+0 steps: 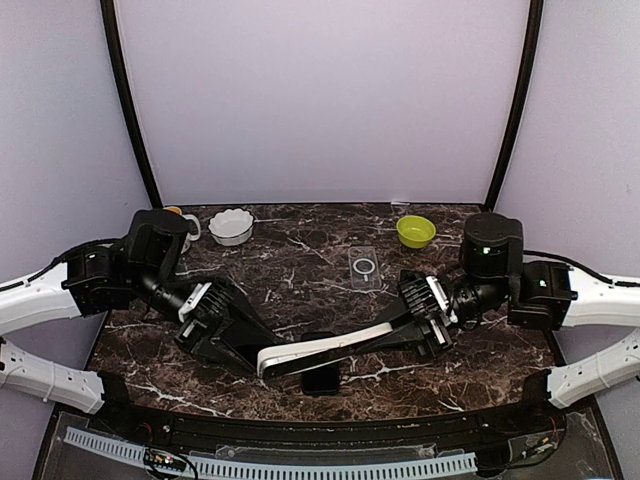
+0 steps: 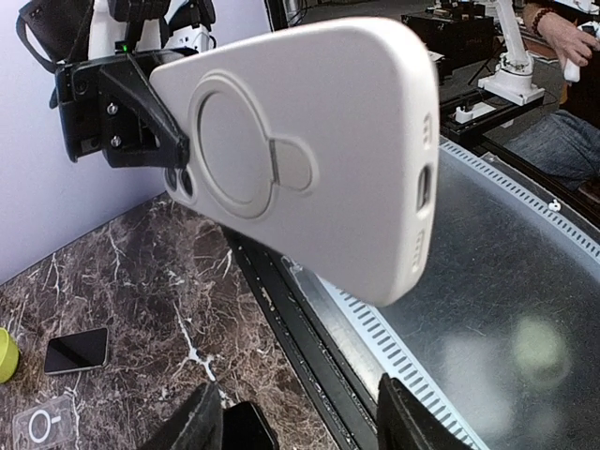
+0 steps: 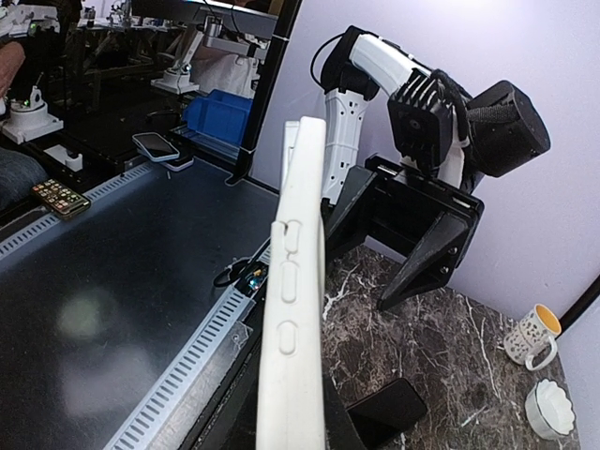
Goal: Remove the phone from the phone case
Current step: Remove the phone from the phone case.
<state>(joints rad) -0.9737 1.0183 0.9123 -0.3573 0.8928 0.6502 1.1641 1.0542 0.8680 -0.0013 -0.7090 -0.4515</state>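
The white phone case (image 1: 330,350) hangs in the air between the two arms. My right gripper (image 1: 408,328) is shut on its camera end, and its black fingers (image 2: 141,122) pinch that end in the left wrist view. There the case's back (image 2: 309,159) with its ring faces me; in the right wrist view I see its button edge (image 3: 292,319). A phone sits inside it. My left gripper (image 2: 295,386) is open just below the case's free end, touching nothing. A black phone (image 2: 77,350) lies flat on the marble.
A clear case (image 1: 365,268) lies mid-table with a green bowl (image 1: 415,231) behind it. A white bowl (image 1: 231,226) and a cup (image 1: 186,226) stand at the back left. Another black slab (image 1: 322,380) rests by the table's front edge (image 1: 300,420).
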